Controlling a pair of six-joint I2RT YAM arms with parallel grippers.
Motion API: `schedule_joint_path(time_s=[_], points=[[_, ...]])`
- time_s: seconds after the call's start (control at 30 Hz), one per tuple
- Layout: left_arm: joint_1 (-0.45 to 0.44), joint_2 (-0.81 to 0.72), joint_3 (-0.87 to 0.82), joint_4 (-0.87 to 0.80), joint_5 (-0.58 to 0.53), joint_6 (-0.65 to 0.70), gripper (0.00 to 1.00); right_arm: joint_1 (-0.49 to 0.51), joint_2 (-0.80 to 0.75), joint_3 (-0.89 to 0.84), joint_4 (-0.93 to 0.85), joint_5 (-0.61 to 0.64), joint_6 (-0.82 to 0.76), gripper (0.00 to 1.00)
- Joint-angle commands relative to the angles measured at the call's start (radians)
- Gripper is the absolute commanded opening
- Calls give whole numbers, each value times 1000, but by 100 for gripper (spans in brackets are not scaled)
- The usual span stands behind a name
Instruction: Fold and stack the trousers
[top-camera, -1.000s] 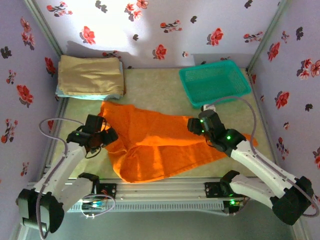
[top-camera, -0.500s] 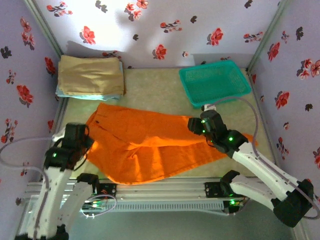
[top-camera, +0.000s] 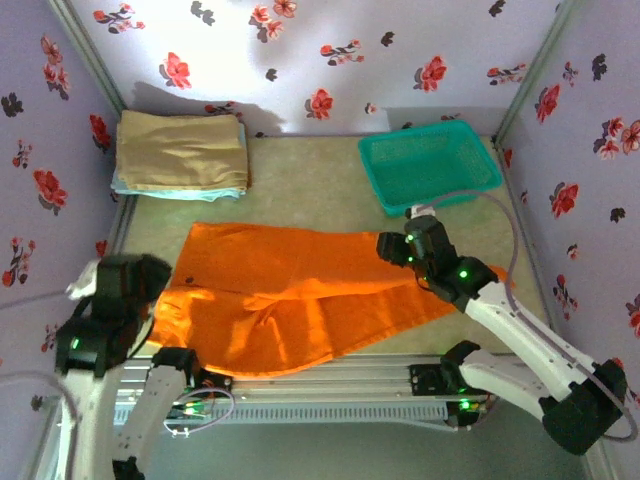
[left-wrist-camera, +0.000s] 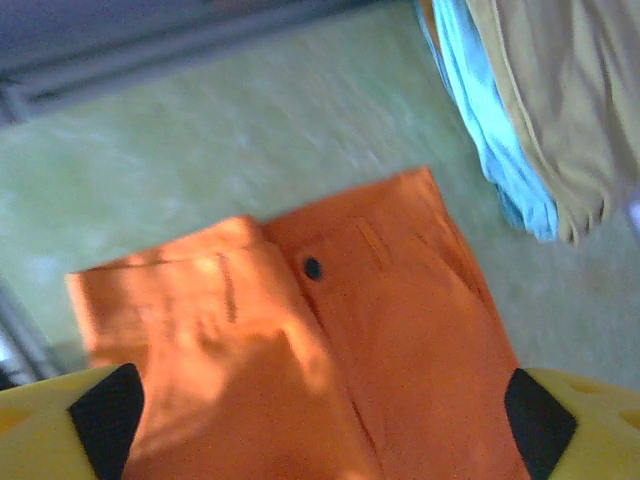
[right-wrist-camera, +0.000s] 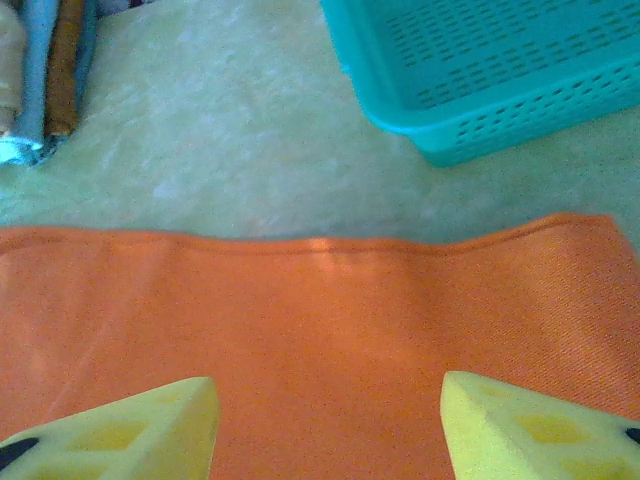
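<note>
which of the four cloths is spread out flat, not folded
The orange trousers, lying spread out near the front. The tan cloth and the light blue and brown cloths under it are folded in a pile at the far left corner.

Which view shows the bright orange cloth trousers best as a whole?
The top external view: the bright orange cloth trousers lie spread out, nearly whole. The left wrist view gives the waist end with a dark button; the right wrist view, a flat stretch and one edge.

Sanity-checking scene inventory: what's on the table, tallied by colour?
Orange trousers: 1
Tan folded cloth: 1
Light blue folded cloth: 1
Teal basket: 1
Brown folded cloth: 1
Total: 5
</note>
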Motion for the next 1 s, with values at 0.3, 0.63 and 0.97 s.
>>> schedule_joint_path(time_s=[0.3,0.63,0.97], points=[[-221,571,-278,817,292,142,41,-159,628,411,-54,-191,-83,6],[-46,932,-342,1160,449,199,32,-225,996,799,-166,-34,-140,3],[93,1111,-388,1311,512,140,30,-343,1364,1424,-390,-73,-183,8]])
